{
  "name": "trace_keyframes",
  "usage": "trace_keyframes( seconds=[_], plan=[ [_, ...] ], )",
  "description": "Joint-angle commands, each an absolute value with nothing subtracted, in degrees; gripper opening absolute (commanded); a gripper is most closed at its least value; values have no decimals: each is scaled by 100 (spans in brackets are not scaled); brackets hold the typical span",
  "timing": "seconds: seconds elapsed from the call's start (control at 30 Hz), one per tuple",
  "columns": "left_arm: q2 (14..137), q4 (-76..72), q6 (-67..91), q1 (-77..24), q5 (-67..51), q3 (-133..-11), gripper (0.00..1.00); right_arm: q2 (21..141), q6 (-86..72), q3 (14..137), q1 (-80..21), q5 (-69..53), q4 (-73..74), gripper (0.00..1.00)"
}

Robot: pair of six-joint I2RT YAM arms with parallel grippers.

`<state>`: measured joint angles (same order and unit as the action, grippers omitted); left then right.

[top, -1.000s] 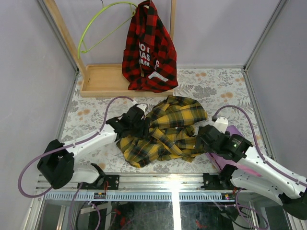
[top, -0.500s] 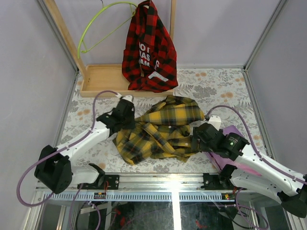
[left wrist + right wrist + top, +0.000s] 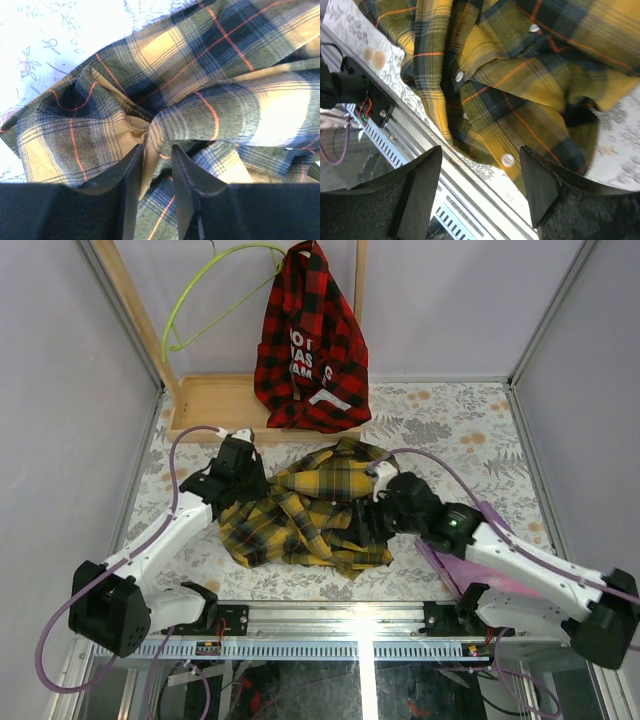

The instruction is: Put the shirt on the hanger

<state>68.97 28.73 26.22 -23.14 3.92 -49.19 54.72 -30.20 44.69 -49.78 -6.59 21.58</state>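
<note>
One step in hand: straightening shirt (image 3: 310, 515) | crumpled mid-worktop (image 3: 440, 420), towards near edge | left gripper (image 3: 156, 150) pinching a fold | right gripper (image 3: 480, 152) spread, empty | next, likely: find collar, fetch hanger (image 3: 215, 290) from far-left corner.

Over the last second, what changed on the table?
The left gripper closed down on a fold of the shirt and drew it leftward, bunching it. The right gripper, jaws open, swung left over the shirt's right side. The hanger and the red plaid shirt stayed put.
</note>
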Motion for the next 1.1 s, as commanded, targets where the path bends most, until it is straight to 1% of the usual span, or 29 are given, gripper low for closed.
trace_keyframes(
  seconds=[0.0,0.1,0.17,0.27,0.43,0.7,0.87,0.9,0.97,1.0,1.07],
  plan=[
    [6465,3014,2593,-2275,254,-5351,31,6362,-2884,4952,-5277,-1441,1280,70],
    [6113,3048,2584,-2242,321,-5487,48,6897,-2869,5216,-5693,-1301,1099,69],
    [5915,3128,2599,-2226,441,-5585,52,7246,-2878,5382,-5838,-1214,1068,68],
    [5726,3249,2655,-2217,655,-5660,56,7671,-2852,5620,-5888,-1022,1237,65],
    [5415,3366,2771,-2215,819,-5581,57,8074,-2707,5914,-5889,-1008,1530,56],
    [5245,3164,2971,-2210,817,-5515,58,8225,-2805,5755,-5889,-1845,948,37],
    [5247,3085,3032,-2212,688,-5379,58,8320,-3003,5693,-5887,-2101,643,29],
    [5242,3088,3028,-2207,674,-5353,58,8345,-3025,5676,-5888,-2108,591,24],
    [5212,3098,3024,-2211,670,-5306,58,8354,-3041,5707,-5889,-1954,623,8],
    [5193,3102,3023,-2211,676,-5307,58,8314,-3033,5766,-5889,-1730,719,2],
    [5131,3103,2984,-2206,683,-5329,58,8120,-3020,5968,-5889,-1153,1105,0]
  ],
)
